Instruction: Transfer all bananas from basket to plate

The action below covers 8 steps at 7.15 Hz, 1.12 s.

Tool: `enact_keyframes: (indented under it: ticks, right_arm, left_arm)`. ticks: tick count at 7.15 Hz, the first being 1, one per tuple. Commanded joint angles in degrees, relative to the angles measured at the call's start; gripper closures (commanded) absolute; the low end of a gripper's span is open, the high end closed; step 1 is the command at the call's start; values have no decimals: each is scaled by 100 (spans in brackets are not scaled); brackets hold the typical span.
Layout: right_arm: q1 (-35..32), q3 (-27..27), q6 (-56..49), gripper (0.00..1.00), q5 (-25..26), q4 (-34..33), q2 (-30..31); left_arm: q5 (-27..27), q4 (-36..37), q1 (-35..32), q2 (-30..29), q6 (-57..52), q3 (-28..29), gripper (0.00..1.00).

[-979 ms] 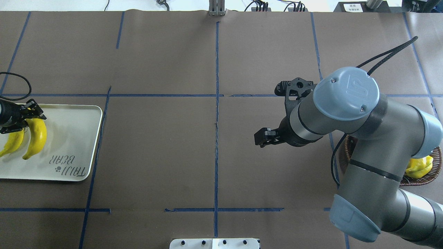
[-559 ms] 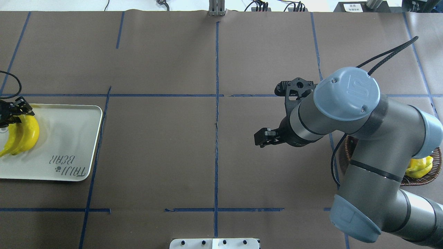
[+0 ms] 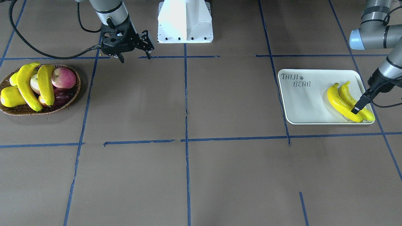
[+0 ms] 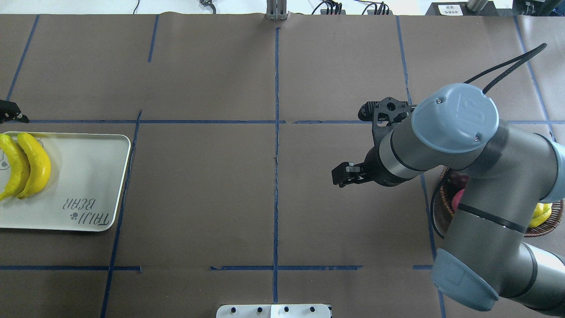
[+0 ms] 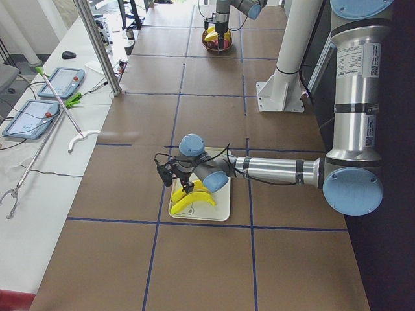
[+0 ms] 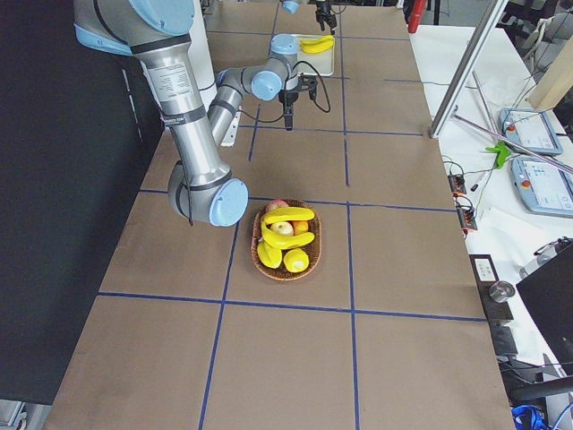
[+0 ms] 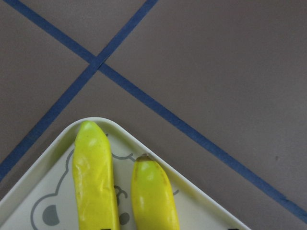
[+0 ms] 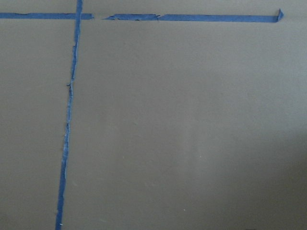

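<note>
Front view: right pincer (image 3: 134,56) is spread wide, holding nothing, above the worktop (image 3: 220,103). The basket (image 3: 47,111) with two bananas (image 3: 25,88) sits well off to its side.

Overhead view: left pincer (image 4: 9,116) is released and empty. The plate (image 4: 88,176) lies just beside it, carrying the other two bananas (image 4: 37,165).

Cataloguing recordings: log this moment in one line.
plate: two bananas | basket: two bananas remaining | left gripper: open, empty, near plate | right gripper: open, empty

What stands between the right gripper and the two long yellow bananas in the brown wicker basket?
Nothing visible does. Only bare table separates the right gripper from the brown wicker basket, and both long yellow bananas lie uncovered atop the other fruit.
</note>
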State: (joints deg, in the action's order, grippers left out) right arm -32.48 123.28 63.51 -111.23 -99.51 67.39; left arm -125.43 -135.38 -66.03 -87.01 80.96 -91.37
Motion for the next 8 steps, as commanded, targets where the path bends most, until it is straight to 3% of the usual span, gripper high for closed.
enact_keyframes:
  ticks: [1,3,8]
  right_arm:
    - [-239,422,-792,0,-4,-8,745]
    - [-582,731,-1829,0,4,71,1581]
    - [-943,996,-2721,0,31,194,2524]
  left_arm:
    - [-236,-14,-43,-9,-11,-712,0]
    - [-175,-49,457,-35,16,-1075,0]
    - [-183,-76,626,-18,25,-1102,0]
